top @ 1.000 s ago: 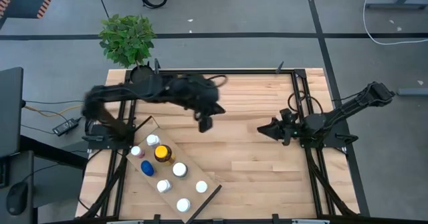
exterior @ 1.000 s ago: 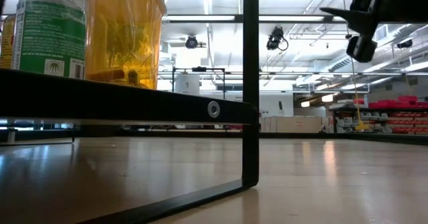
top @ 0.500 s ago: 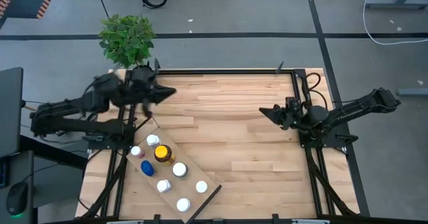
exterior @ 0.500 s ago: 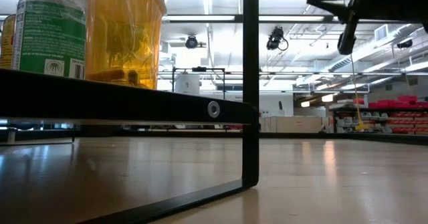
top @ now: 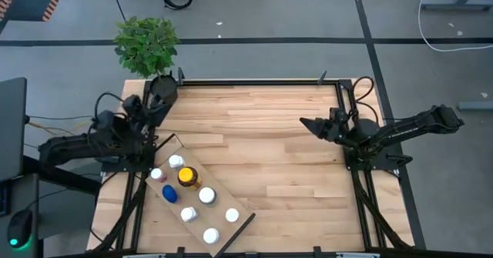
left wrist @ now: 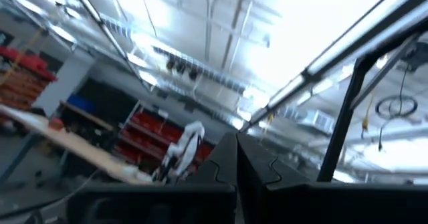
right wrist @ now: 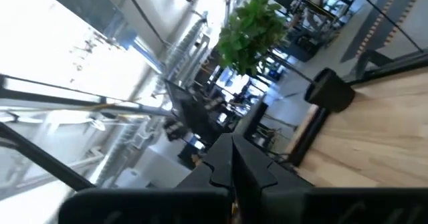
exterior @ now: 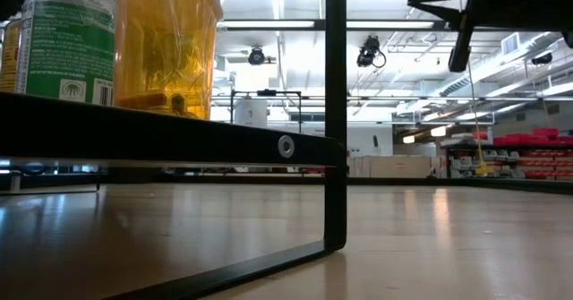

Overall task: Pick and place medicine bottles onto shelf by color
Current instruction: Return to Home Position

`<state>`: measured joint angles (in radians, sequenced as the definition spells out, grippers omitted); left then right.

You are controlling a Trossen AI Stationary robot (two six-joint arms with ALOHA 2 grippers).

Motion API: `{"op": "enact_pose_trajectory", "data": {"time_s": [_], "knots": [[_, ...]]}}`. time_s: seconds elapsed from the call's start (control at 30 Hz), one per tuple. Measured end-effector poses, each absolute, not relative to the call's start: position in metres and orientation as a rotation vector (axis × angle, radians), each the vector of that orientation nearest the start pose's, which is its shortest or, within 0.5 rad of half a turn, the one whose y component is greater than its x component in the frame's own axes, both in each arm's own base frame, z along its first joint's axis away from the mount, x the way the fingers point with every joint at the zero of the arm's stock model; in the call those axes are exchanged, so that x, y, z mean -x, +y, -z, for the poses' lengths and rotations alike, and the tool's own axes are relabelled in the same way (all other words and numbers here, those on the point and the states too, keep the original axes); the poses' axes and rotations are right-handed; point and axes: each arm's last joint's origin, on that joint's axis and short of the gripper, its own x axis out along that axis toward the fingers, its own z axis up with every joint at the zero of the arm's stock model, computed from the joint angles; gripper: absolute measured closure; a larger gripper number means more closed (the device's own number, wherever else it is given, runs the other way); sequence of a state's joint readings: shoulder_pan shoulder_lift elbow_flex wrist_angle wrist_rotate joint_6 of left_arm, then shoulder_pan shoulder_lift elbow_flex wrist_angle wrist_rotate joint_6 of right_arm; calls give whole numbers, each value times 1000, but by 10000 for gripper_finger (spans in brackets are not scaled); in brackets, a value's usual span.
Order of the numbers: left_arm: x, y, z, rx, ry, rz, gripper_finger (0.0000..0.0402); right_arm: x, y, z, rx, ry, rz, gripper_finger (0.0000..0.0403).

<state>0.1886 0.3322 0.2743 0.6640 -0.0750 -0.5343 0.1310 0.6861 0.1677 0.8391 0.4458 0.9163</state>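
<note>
Pale plywood shelf (top: 209, 216) sat diagonally at the tabletop's (top: 269, 165) 7 o'clock corner, carrying eight medicine bottles (top: 206, 196). Amber bottle (top: 186, 176) with a yellow cap stood near the shelf's 11 o'clock end. Pinkish bottle (top: 157, 175) and blue-capped bottle (top: 169, 194) stood beside it, the rest white-capped. Left pincer (top: 163, 90) hung at the 10 o'clock corner by the plant (top: 146, 44), fingers pressed together, holding nothing. Right pincer (top: 304, 122) hung near the 3 o'clock edge, likewise closed and empty. Neither touched the shelf.

Eight medicine bottles (top: 206, 196), one shelf (top: 220, 207), two arms (top: 85, 144), one potted plant (top: 146, 44).
</note>
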Motion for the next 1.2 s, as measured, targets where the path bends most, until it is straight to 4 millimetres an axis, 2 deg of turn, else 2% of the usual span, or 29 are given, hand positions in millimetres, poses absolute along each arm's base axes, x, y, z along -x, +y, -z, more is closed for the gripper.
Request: {"op": "enact_pose_trajectory", "data": {"time_s": [0.13,0.27,0.43,0.6,0.77,0.93,1.03,1.17,1.2], "knots": [[-79,18,-266,519,-723,-85,401,-146,6,-235,-982,-490,163,396],[-73,17,-243,595,-748,-50,401,-139,4,-245,-900,-576,171,396],[-73,17,-228,621,-770,-40,401,-124,1,-257,-773,-663,216,397],[-74,17,-226,651,-750,-39,401,-105,-1,-263,-663,-693,243,397],[-73,17,-228,647,-776,-33,401,-90,-3,-253,-676,-577,262,397],[-73,17,-227,654,-770,-34,391,-71,-5,-246,-702,-555,232,397],[-73,17,-227,639,-767,-39,387,-76,-2,-239,-704,-487,178,397],[-73,17,-227,633,-765,-43,389,-89,1,-203,-805,-425,98,397],[-74,17,-226,634,-757,-45,391,-90,1,-201,-811,-437,76,397]]}}
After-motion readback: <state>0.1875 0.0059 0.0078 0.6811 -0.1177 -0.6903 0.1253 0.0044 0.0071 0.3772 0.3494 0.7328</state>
